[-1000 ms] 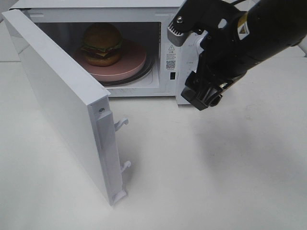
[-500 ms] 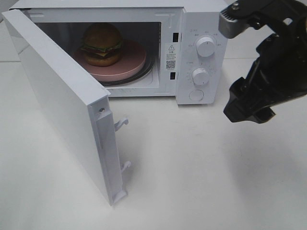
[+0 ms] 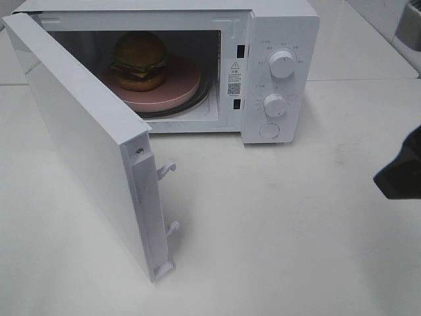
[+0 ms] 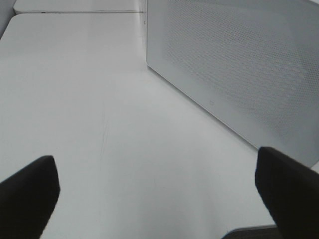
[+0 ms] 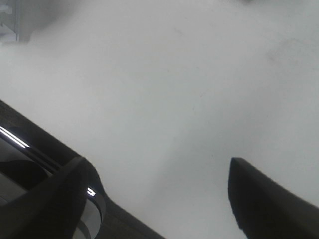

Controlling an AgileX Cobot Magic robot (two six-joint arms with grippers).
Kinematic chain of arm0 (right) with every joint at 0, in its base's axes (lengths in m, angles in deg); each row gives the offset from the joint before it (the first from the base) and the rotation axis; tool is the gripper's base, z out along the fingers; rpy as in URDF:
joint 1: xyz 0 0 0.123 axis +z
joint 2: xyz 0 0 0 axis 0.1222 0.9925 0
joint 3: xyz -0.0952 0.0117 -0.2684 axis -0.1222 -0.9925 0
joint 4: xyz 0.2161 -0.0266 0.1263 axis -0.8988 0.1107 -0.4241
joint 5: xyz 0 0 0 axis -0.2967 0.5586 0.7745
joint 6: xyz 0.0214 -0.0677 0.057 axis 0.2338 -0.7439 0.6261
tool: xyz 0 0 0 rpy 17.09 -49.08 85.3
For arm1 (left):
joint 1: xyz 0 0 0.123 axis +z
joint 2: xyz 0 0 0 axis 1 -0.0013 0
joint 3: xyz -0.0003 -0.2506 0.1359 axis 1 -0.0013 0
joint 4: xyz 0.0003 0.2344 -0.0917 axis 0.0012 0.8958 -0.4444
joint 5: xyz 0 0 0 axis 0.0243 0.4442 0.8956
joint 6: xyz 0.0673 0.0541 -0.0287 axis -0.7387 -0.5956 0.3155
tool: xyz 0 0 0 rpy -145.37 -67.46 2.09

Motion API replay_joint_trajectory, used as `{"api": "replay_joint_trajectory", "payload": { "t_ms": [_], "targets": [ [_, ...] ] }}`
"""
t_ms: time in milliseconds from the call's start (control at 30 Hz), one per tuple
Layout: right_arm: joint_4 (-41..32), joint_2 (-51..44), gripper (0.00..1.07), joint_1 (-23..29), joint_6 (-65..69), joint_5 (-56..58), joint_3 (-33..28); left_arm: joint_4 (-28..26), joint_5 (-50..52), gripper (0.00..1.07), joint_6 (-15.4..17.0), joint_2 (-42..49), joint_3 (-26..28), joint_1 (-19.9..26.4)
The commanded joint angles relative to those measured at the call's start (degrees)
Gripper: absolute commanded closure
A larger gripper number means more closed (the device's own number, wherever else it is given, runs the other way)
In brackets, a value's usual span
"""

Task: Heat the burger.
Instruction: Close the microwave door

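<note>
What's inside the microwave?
Inside the microwave a burger sits on a pink plate. The open door covers the plate's near left edge and that corner of the inside, so anything there cannot be seen.

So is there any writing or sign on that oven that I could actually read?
No word can be read.
Warning triangle: a sign, no words, on the sticker on the microwave door frame.
Print and square code below it: too small.
Markings around the upper knob and lower knob: too small.
</note>
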Motion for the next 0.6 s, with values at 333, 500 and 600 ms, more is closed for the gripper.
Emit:
{"api": "replay_joint_trajectory", "payload": {
  "t_ms": [333, 500, 600],
  "targets": [
    [-0.1, -15.5, 0.31, -2.9, 3.2, 2.3, -9.5, -0.2, 0.2, 0.06, 0.1, -0.1, -0.1, 0.2],
    [0.0, -21.5, 0.31, -11.2, 2.2, 4.0, -11.8, -0.2, 0.2, 0.06, 0.1, -0.1, -0.1, 0.2],
    [0.0, -25.4, 0.31, -15.5, 2.2, 4.7, -12.9, -0.2, 0.2, 0.06, 0.1, -0.1, -0.1, 0.2]
  ]
}}
